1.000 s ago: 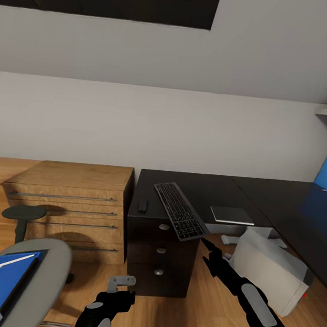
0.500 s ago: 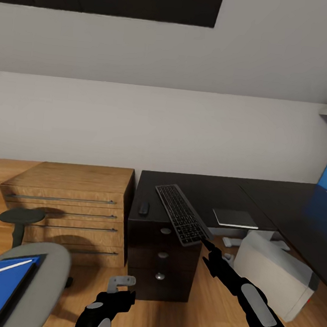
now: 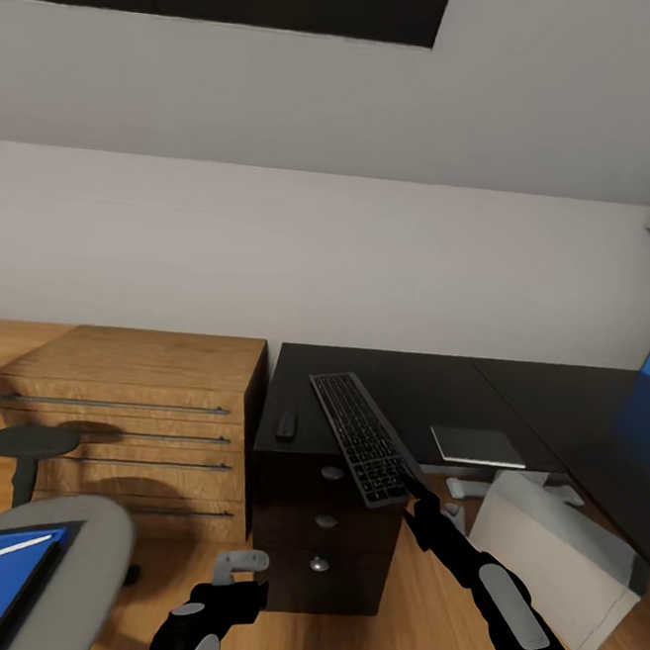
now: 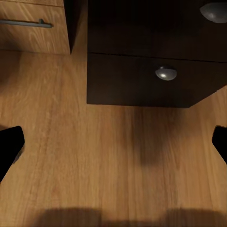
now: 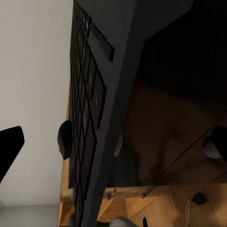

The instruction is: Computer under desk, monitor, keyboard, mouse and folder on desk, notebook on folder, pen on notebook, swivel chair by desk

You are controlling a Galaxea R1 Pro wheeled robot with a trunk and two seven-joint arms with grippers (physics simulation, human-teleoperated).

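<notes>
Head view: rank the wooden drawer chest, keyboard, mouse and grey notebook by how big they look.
1. Wooden drawer chest, largest by far.
2. Keyboard, long and narrow.
3. Grey notebook; shorter than the keyboard but wider, so the gap is not large.
4. Mouse, smallest.

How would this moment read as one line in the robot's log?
right gripper: at keyboard's near end, grip unclear | keyboard: on desk, overhanging front edge | mouse: on desk | left gripper: open over floor

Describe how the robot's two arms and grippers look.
Both arms are glossy black with rounded grey panels on the forearm. The left gripper has black fingers and a pale grey piece on the hand; the right gripper is black and slim. No cables or markings show.
</notes>
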